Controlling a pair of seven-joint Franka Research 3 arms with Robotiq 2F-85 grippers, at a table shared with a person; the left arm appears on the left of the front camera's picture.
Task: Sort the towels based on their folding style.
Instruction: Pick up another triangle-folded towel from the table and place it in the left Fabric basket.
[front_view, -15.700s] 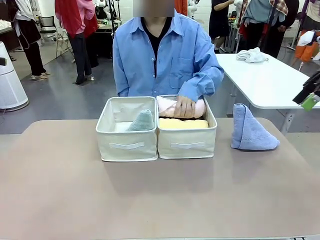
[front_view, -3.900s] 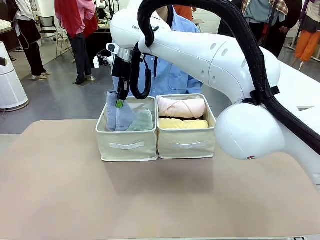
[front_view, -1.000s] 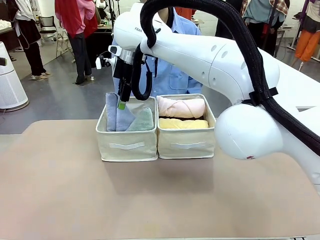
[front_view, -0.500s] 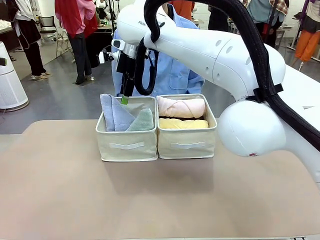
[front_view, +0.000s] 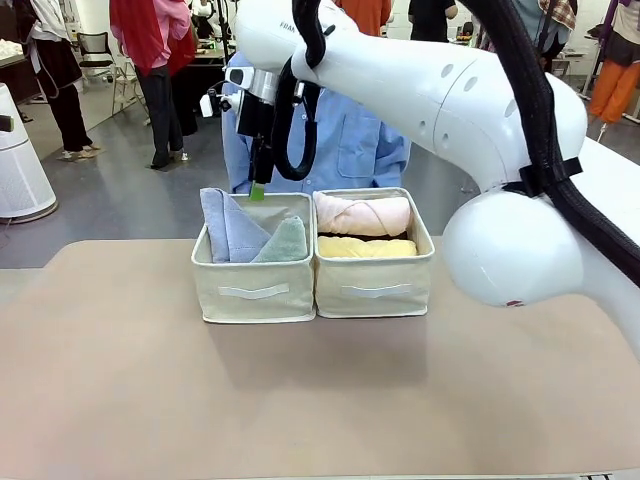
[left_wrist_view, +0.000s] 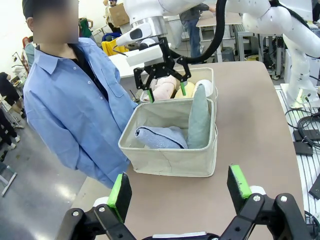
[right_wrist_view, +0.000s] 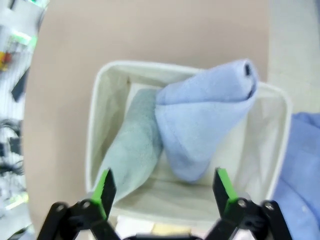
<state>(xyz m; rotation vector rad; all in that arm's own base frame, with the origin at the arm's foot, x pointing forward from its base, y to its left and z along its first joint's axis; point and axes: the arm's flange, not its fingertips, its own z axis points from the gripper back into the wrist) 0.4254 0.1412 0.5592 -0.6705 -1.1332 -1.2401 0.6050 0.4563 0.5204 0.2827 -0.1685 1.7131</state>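
Towels sitting in two boxes on the table (front_view: 120, 380), seen from the front. Blue towel (front_view: 228, 225) and pale green towel (front_view: 283, 243) leaning together inside the left box (front_view: 254, 285), blue one on the left side, green one beside the wall shared with the right box (front_view: 375, 282). Pink roll (front_view: 362, 214) lying at the back of the right box, yellow roll (front_view: 366, 247) lying in front of it. Right gripper (front_view: 258, 190) hanging just above the back rim of the left box, over the blue towel, holding nothing. Person (front_view: 345, 145) in a blue shirt standing behind the boxes.

Looking from the left wrist: left gripper (left_wrist_view: 179, 189) floating near the left box (left_wrist_view: 170, 157), fingers (left_wrist_view: 239, 182) spread wide apart, nothing between them. Blue towel (left_wrist_view: 160, 137) lying low in that box, pale green towel (left_wrist_view: 200, 119) standing up beside it. Right gripper (left_wrist_view: 165, 88) hanging over the far rim of the left box, green tips apart.

Looking from the right wrist: right gripper (right_wrist_view: 163, 190) hovering straight above the left box (right_wrist_view: 102, 107), fingers (right_wrist_view: 104, 192) wide apart and not touching anything. Blue towel (right_wrist_view: 205, 122) resting inside the box, pale green towel (right_wrist_view: 130, 150) leaning against it.
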